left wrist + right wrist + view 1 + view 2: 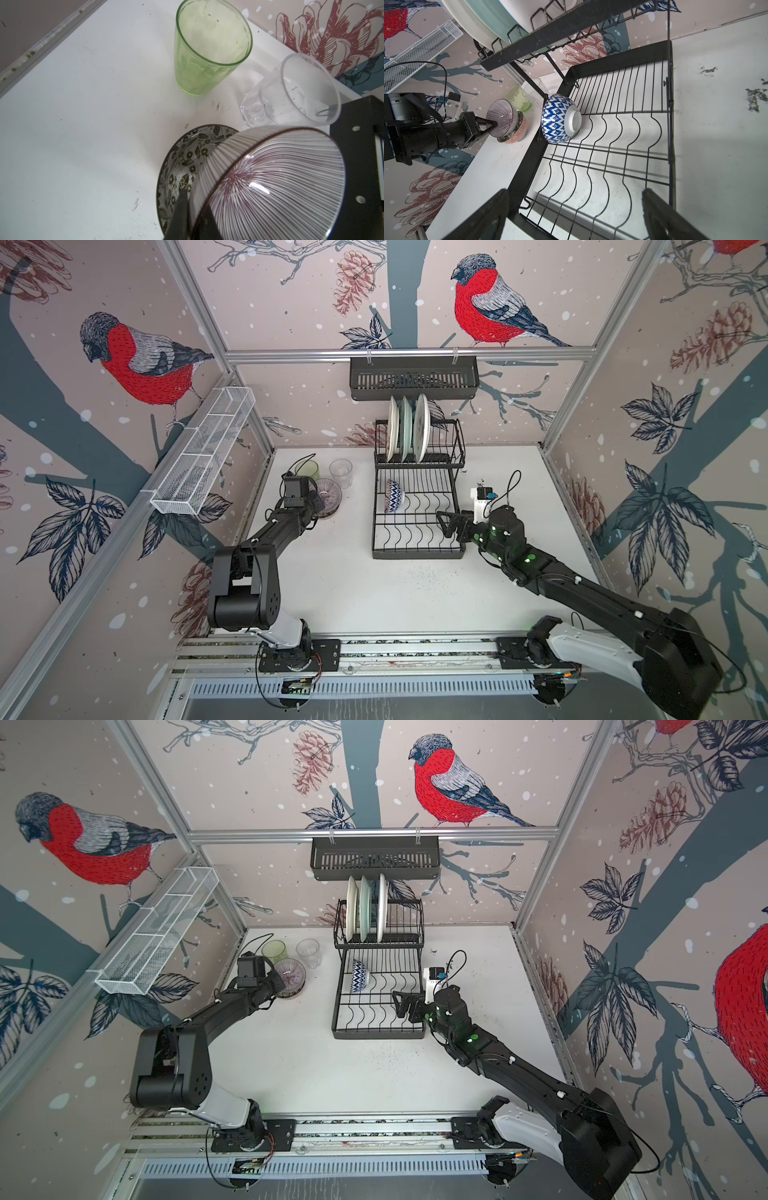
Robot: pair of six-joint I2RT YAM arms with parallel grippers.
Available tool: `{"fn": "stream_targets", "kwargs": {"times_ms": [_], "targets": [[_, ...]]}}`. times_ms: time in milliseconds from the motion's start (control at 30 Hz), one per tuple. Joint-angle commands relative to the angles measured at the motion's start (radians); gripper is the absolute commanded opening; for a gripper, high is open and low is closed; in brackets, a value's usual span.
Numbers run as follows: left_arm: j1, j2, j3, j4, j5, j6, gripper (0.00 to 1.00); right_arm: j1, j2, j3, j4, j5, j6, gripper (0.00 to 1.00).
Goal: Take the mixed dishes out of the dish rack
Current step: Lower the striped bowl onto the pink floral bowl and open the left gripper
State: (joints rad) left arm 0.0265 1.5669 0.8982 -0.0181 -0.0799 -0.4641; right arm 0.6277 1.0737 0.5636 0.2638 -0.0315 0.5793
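The black wire dish rack (415,554) stands mid-table with three plates (405,429) upright in its upper holder. A blue-and-white bowl (556,118) lies on its side on the lower grid. My left gripper (195,199) is shut on the rim of a purple-striped bowl (270,182). It holds that bowl tilted over a floral bowl (182,158) that sits on the table left of the rack. Beyond them the green tumbler (209,52) and the clear tumbler (291,93) stand upright. My right gripper (575,193) hangs open over the grid's right front part, holding nothing.
A black slotted basket (413,379) hangs on the back rail above the plates. A long white mesh basket (203,456) hangs on the left wall. Both arm bases sit on an aluminium rail (374,649) at the table's front edge.
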Motion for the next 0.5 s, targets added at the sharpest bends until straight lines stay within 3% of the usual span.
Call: {"fn": "stream_targets", "kwargs": {"times_ms": [0, 167, 267, 300, 333, 367, 467], "targets": [[0.003, 0.032, 0.045, -0.032, -0.025, 0.019, 0.0, 0.0, 0.005, 0.01, 0.027, -0.013, -0.004, 0.99], [0.002, 0.075, 0.066, -0.046, -0.022, 0.022, 0.0, 0.0, 0.011, 0.015, 0.028, -0.019, -0.005, 1.0], [0.002, 0.087, 0.073, -0.045, -0.012, 0.021, 0.11, 0.0, 0.011, 0.019, 0.025, -0.022, -0.007, 1.0], [0.003, 0.087, 0.075, -0.047, -0.013, 0.02, 0.23, 0.0, 0.01, 0.019, 0.022, -0.023, -0.006, 1.0], [0.001, 0.087, 0.076, -0.049, -0.012, 0.021, 0.45, 0.0, 0.009, 0.02, 0.02, -0.024, -0.006, 0.99], [0.002, 0.086, 0.077, -0.05, -0.011, 0.021, 0.59, 0.0, 0.009, 0.021, 0.019, -0.025, -0.006, 1.0], [0.002, 0.069, 0.068, -0.038, -0.007, 0.019, 0.82, 0.0, 0.009, 0.021, 0.021, -0.031, -0.004, 1.0]]}}
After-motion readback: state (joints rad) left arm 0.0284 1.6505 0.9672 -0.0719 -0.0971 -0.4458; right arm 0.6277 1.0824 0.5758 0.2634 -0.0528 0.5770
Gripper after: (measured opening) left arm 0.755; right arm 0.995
